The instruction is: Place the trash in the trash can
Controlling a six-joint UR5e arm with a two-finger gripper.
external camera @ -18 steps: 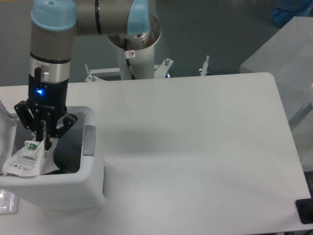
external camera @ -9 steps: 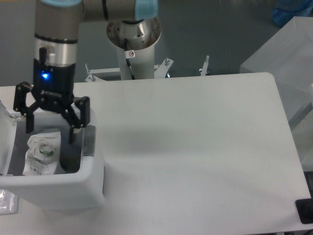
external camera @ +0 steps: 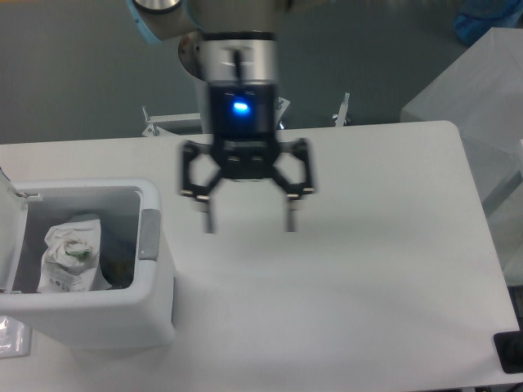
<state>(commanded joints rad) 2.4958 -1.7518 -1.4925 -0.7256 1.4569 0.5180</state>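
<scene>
The white boxy trash can (external camera: 122,314) stands at the table's left front corner with its lid (external camera: 8,224) swung open to the left and a grey latch panel (external camera: 149,234) on its right wall. Inside it lies the trash, a whitish plastic packet (external camera: 69,257) with a green printed mark. No bottle can be made out; the dark inside beside the packet hides whatever else is there. My gripper (external camera: 248,220) hangs open above the middle of the table, well to the right of the can, motion-blurred, with nothing between its fingers.
The arm's base (external camera: 225,73) rises behind the table's far edge. A dark object (external camera: 511,351) sits at the front right corner. A clear item (external camera: 12,339) lies at the left edge beside the can.
One second ago my gripper was shut on the packet inside the can. It let go, opened, lifted out and has swung right over the table's middle. The packet stays in the can.
</scene>
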